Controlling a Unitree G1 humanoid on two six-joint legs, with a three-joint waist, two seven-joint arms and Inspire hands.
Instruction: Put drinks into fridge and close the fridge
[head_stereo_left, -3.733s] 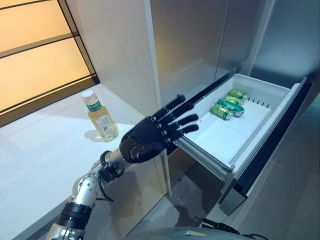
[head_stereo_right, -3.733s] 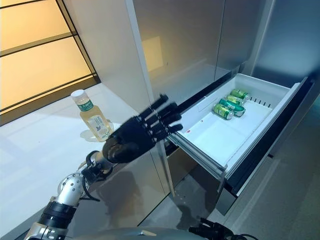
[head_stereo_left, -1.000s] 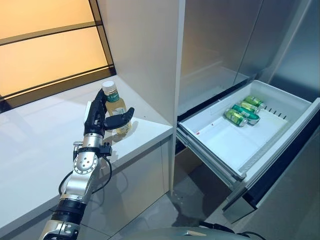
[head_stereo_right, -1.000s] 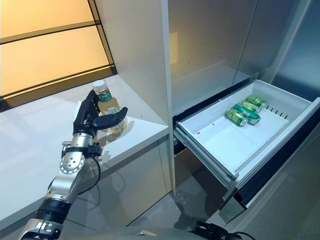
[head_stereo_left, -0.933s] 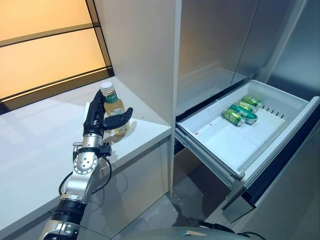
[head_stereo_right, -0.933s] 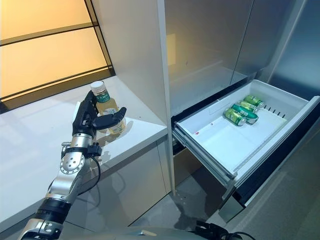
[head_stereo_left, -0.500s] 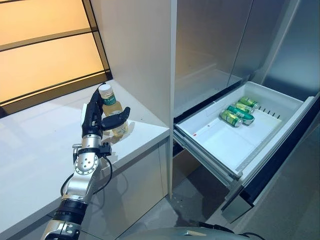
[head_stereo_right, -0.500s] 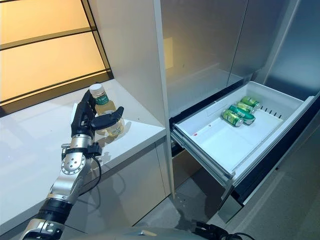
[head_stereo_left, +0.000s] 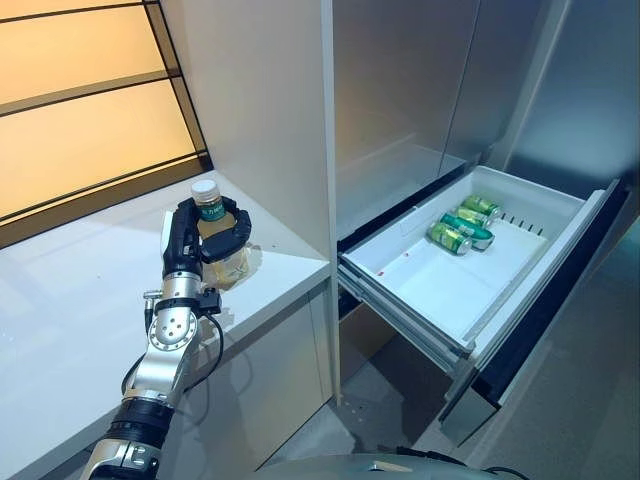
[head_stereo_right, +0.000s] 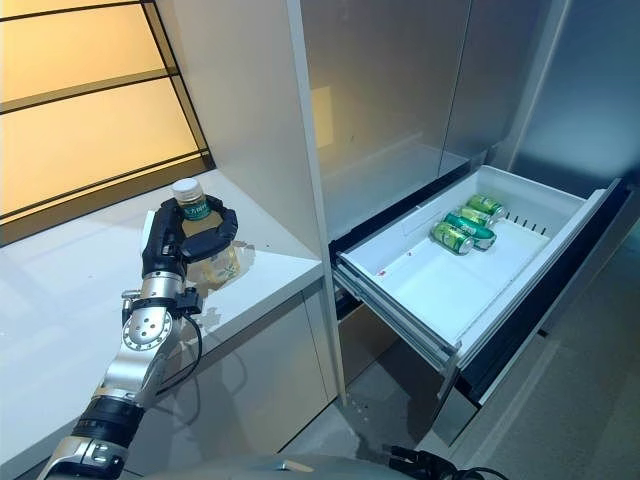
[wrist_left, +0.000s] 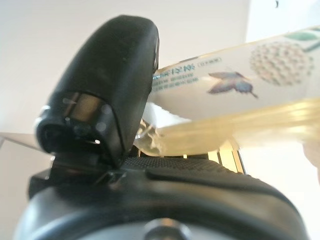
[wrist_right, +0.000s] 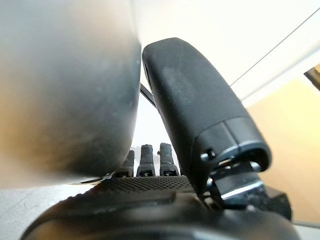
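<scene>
A clear bottle (head_stereo_left: 210, 208) of yellow drink with a white cap and green label stands on the white counter (head_stereo_left: 70, 290) beside the tall cabinet wall. My left hand (head_stereo_left: 180, 245) is shut on the bottle, with fingers and thumb curled round it below the neck. The bottle (wrist_left: 240, 95) also shows in the left wrist view, lying against the thumb (wrist_left: 110, 85). The fridge's white drawer (head_stereo_left: 520, 190) is pulled out at the right, with green cans (head_stereo_left: 455, 228) lying at its back. My right hand (wrist_right: 150, 210) shows in its wrist view, fingers relaxed and holding nothing.
The tall grey fridge doors (head_stereo_left: 400, 90) above the drawer are closed. The drawer's dark front panel (head_stereo_left: 540, 320) juts out over the grey floor. An amber window (head_stereo_left: 80, 110) runs behind the counter.
My left hand's fingers and thumb have closed round the bottle; half a second ago the thumb still stood off it. The camera has shifted a little.
</scene>
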